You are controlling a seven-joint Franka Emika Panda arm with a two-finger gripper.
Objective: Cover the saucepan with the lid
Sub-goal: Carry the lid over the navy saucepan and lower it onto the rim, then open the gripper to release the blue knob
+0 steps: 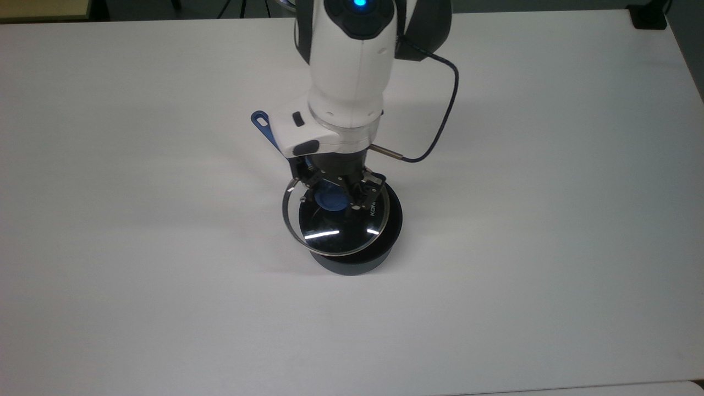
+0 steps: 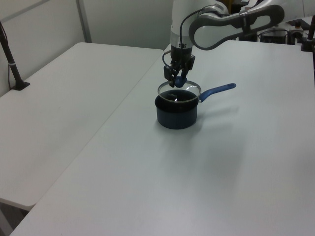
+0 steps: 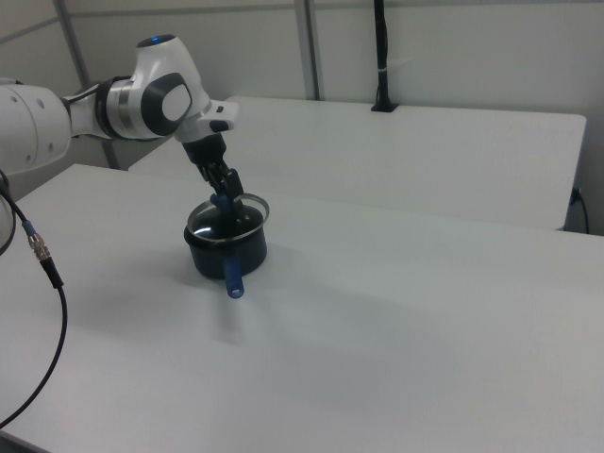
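Note:
The dark saucepan (image 1: 347, 264) stands mid-table, its blue handle (image 1: 260, 122) pointing to the top view's upper left under the arm. My gripper (image 1: 331, 201) is shut on the blue knob of the glass lid (image 1: 341, 234). The lid hangs level just over the pan's mouth, its steel rim overhanging slightly toward the top view's left. In the left view the gripper (image 2: 176, 81) holds the lid (image 2: 179, 91) close above the saucepan (image 2: 176, 114). From the right view, the lid (image 3: 226, 221) covers most of the saucepan (image 3: 226, 253). Whether rim touches rim I cannot tell.
A black cable (image 1: 446, 104) loops from the arm to the top view's right of the pan. A second white table (image 2: 64, 93) adjoins at the left view's left, with a black post (image 2: 12, 64) on it. White tabletop (image 1: 522, 247) spreads around the pan.

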